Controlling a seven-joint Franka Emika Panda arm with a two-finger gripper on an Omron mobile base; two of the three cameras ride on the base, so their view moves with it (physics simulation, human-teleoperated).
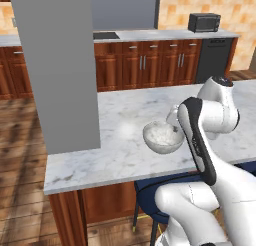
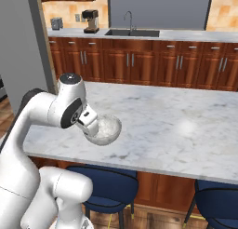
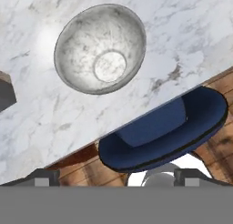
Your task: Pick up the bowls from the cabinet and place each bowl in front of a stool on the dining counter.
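White rounded arm (image 1: 215,115), dark joints

A grey-white marbled bowl (image 1: 163,137) sits upright on the white marble dining counter (image 1: 115,155), near its front edge. Taking this bowl as the landmark: the marble to its left, behind it and far off to its right lies bare and flat, giving open room on those sides. A tall grey panel (image 1: 57,65) rises well left of the bowl, blocking that end of the counter. The robot's gripper (image 3: 113,177) hangs above the bowl with jaws spread wide, holding nothing, and the white arm crowds the space just beside the bowl. In front of and below the bowl, a dark blue stool (image 3: 164,129) tucks under the counter edge.
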